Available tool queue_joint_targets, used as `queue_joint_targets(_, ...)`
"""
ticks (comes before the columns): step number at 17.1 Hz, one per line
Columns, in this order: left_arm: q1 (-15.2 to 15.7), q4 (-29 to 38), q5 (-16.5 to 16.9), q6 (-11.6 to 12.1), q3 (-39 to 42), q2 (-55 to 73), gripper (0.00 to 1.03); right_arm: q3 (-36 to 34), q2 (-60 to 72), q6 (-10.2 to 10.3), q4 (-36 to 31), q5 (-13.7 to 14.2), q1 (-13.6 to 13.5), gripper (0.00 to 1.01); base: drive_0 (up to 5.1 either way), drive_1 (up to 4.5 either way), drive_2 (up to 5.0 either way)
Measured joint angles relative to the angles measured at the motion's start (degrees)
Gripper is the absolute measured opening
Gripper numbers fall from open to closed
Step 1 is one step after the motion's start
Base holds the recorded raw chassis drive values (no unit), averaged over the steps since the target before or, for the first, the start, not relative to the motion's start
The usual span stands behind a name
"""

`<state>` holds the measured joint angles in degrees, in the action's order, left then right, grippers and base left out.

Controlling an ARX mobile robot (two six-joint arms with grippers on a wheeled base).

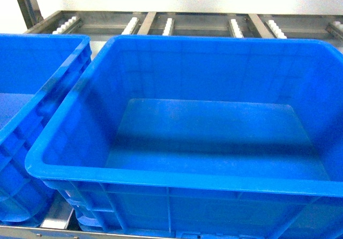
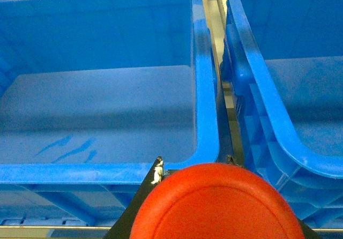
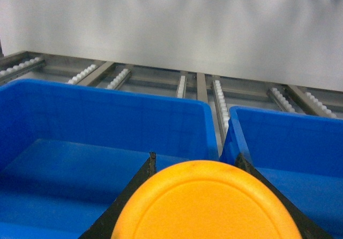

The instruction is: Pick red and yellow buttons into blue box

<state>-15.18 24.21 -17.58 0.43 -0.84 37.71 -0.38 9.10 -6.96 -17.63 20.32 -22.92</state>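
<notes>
The blue box point(image 1: 161, 178) fills the middle of the head view, deep and with a bare floor. Neither gripper shows in that view. In the left wrist view my left gripper point(image 2: 194, 164) is shut on the red button point(image 2: 214, 207), whose round cap fills the bottom of the frame, just short of a crate's near rim point(image 2: 107, 172). In the right wrist view my right gripper point(image 3: 195, 158) is shut on the yellow button point(image 3: 209, 207), held above blue crate walls. Both buttons' bases are hidden behind their caps.
A second blue crate point(image 1: 32, 89) stands to the left of the box. The right wrist view shows two crates side by side point(image 3: 80, 121) point(image 3: 289, 137) with a narrow gap between them. Metal roller rails point(image 1: 236, 27) run behind, against a white wall.
</notes>
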Motion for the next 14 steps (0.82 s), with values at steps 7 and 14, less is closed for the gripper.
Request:
queue_joint_targets(7,0.0,0.0,0.0,0.0,0.0,0.0,0.26,0.3,18.4,-2.6,-15.4,-5.7,3.7,0.39,0.0,0.0,0.0)
queue_joint_targets(14,0.0,0.0,0.0,0.0,0.0,0.0,0.26,12.8,52.0,-8.7,-25.7,-17.2,11.2,0.38,0.0,0.0,0.0)
